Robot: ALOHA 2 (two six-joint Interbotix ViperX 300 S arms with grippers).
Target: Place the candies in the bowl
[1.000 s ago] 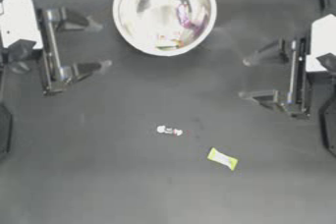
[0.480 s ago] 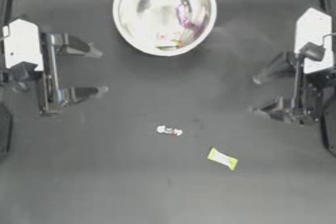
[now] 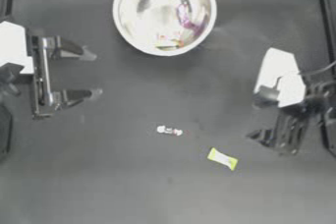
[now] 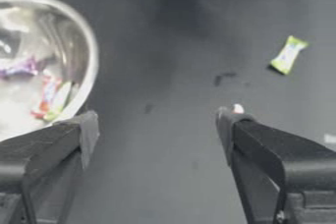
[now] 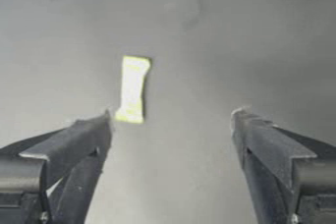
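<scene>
bowl (image 3: 164,13) sits at top centre of the dark surface (image 3: 118,169), w/ three candies inside: purple-white (image 3: 188,22), red-white (image 4: 48,94) and a yellow-green one (image 4: 60,101), lying close together. two candies on the surface outside the bowl: whitish candy (image 3: 169,130) near centre, yellow-green candy (image 3: 222,158) just beside it toward the right side. right pincer (image 3: 263,117) hangs near the yellow-green candy, jaws wide apart, holding nothing; wrist view has that candy just ahead of one jaw tip. left pincer (image 3: 82,73) at the left side, well apart from the candies, jaws wide apart, holding nothing.
</scene>
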